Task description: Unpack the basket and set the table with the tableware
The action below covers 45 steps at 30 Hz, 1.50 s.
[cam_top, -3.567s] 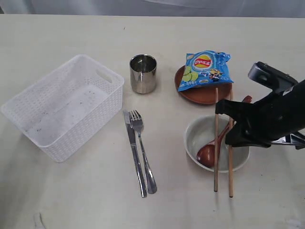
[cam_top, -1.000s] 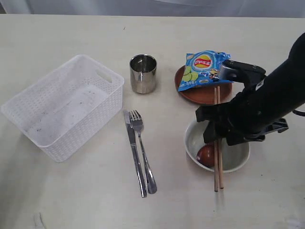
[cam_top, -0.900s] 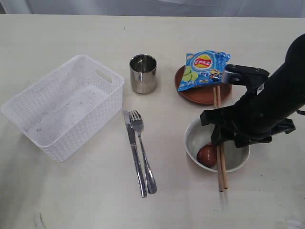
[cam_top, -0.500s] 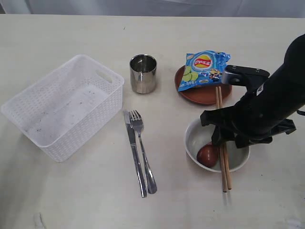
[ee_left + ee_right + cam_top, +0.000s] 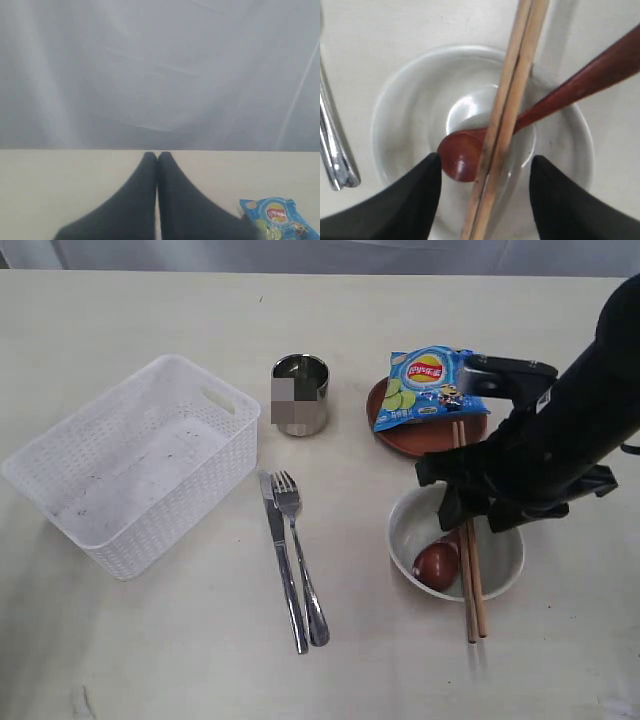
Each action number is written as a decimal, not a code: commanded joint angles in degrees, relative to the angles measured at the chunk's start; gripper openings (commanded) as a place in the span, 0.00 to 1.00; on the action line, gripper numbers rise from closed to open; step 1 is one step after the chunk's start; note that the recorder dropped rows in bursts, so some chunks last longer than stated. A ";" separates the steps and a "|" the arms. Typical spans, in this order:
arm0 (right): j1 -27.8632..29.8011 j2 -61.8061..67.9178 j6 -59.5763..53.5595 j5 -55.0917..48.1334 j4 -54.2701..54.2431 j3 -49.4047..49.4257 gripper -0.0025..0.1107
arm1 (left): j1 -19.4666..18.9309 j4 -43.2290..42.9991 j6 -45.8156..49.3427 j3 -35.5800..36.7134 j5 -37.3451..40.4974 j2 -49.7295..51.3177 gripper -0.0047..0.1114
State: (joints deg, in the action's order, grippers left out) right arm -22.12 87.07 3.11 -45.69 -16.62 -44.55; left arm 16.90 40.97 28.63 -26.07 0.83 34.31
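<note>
Now, spoon (image 5: 435, 565) in bowl (image 5: 408, 530) (chopsticks (image 5: 472, 602) across), bag (image 5: 430, 385) on plate (image 5: 420, 442), right jaws apart, left jaws together.

A pale grey, softly creased backdrop (image 5: 150, 75), evenly lit, is seen hanging straight ahead of the left claw (image 5: 157, 156), just past the far edge of the matte beige table (image 5: 50, 190) beneath it.
</note>
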 commanded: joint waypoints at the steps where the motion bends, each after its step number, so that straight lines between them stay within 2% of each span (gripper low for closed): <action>1: -0.11 -2.62 -1.12 -3.59 0.67 -4.38 0.48 | 0.38 -0.13 -0.18 1.41 2.36 0.18 0.04; 5: -0.11 -5.40 -1.12 -4.52 0.67 -7.44 0.48 | 0.38 0.09 -2.40 3.57 2.85 2.36 0.04; 9: -0.97 -8.25 -2.37 -6.77 -1.14 -10.23 0.48 | 0.38 0.51 -3.35 3.13 6.95 8.65 0.04; 16: -9.03 -9.30 -1.55 -12.90 -0.82 -17.47 0.48 | 0.38 0.61 1.10 -5.37 20.04 27.88 0.04; 22: -13.52 -7.63 -0.96 -13.26 -1.09 -19.35 0.48 | 0.38 -0.98 2.23 -10.86 25.00 38.05 0.06; 24: -14.03 -6.98 -0.96 -13.64 -0.81 -19.35 0.48 | 0.38 -2.38 2.23 -11.53 25.02 39.79 0.12; 27: -14.27 -5.61 -1.11 -15.46 -1.13 -19.35 0.48 | 0.38 -4.41 1.50 -12.51 23.43 40.61 0.33; 29: -15.63 -4.38 -1.44 -17.26 -1.11 -19.25 0.48 | 0.38 -6.89 -1.90 -13.23 21.27 40.61 0.43; 33: -22.06 -3.10 -1.58 -16.38 -0.78 -18.50 0.48 | 0.38 -10.95 -4.49 -14.47 19.59 40.71 0.42; 37: -30.07 -2.87 3.84 -9.55 2.26 -16.84 0.48 | -0.42 -13.14 -6.38 -14.52 17.09 41.75 0.41; 40: -34.72 -2.13 8.72 -3.25 5.34 -14.31 0.48 | -4.26 -13.14 -9.85 -14.52 16.62 44.23 0.41; 45: -36.99 3.46 10.52 -1.56 5.73 -13.71 0.48 | -9.49 -11.67 -12.81 -14.52 16.02 45.92 0.41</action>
State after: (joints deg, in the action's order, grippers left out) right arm -58.17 87.44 12.62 -49.08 -11.75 -58.61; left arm 9.00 28.43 17.38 -40.37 18.08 80.19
